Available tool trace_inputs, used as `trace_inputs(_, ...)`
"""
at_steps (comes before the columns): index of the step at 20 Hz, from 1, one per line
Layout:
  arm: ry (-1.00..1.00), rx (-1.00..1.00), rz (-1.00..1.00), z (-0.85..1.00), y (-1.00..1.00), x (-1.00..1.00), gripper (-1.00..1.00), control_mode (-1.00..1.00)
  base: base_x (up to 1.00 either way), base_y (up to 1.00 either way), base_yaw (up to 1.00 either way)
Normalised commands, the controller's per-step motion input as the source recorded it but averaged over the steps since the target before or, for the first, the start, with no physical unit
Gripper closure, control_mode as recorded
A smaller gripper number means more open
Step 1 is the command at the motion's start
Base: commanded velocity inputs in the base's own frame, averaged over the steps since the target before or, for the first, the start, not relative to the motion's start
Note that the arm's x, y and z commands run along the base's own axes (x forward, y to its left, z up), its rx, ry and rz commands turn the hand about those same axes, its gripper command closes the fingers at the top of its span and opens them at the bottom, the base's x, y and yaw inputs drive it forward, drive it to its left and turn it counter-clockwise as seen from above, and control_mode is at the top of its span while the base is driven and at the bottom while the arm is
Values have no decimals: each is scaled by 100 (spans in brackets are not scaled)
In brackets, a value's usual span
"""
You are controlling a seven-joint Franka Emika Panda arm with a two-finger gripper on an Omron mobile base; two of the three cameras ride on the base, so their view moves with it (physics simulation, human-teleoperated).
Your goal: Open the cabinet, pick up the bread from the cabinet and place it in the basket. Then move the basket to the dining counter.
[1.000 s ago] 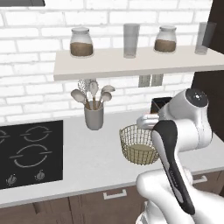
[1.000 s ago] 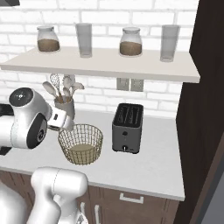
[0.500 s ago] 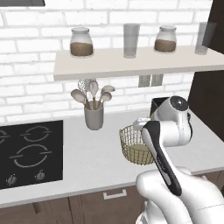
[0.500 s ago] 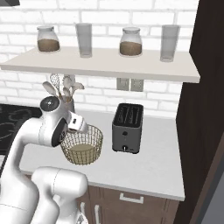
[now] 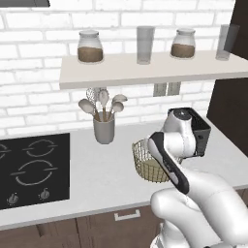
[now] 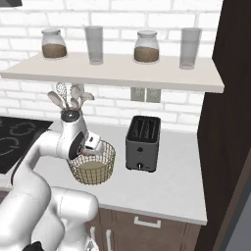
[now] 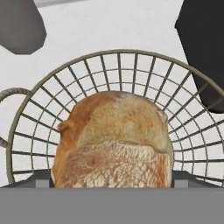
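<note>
The bread (image 7: 114,140), a golden-brown roll, sits large in the hand view between the two finger tips of my gripper (image 7: 113,178), which is shut on it. Right under it lies the round wire basket (image 7: 183,144), with its pale base showing through the mesh. In the right base view my gripper (image 6: 88,148) points down into the top of the basket (image 6: 93,166), which stands on the light counter left of the toaster. From the left base the arm covers the right part of the basket (image 5: 145,162).
A black toaster (image 6: 143,143) stands just right of the basket. A grey utensil cup (image 5: 104,129) is behind and to the left, and the black cooktop (image 5: 29,164) further left. Jars and glasses stand on the shelf (image 5: 145,70) above. A dark tall cabinet (image 6: 230,122) bounds the right.
The hand has swung in from the side and come down over the basket with the bread in it. The basket has not moved.
</note>
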Motion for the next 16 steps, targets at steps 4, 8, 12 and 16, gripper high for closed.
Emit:
trace_inputs(4, 6, -2, 0, -27, 0, 57, 100, -100, 0, 0, 0)
trace_inputs(8, 7, -1, 0, -31, 0, 23, 100, -100, 0, 0, 0)
trace_inputs(12, 12, 0, 0, -40, 0, 26, 100, -100, 0, 0, 0)
trace_inputs(16, 4, 0, 0, -39, 0, 25, 100, -100, 0, 0, 0)
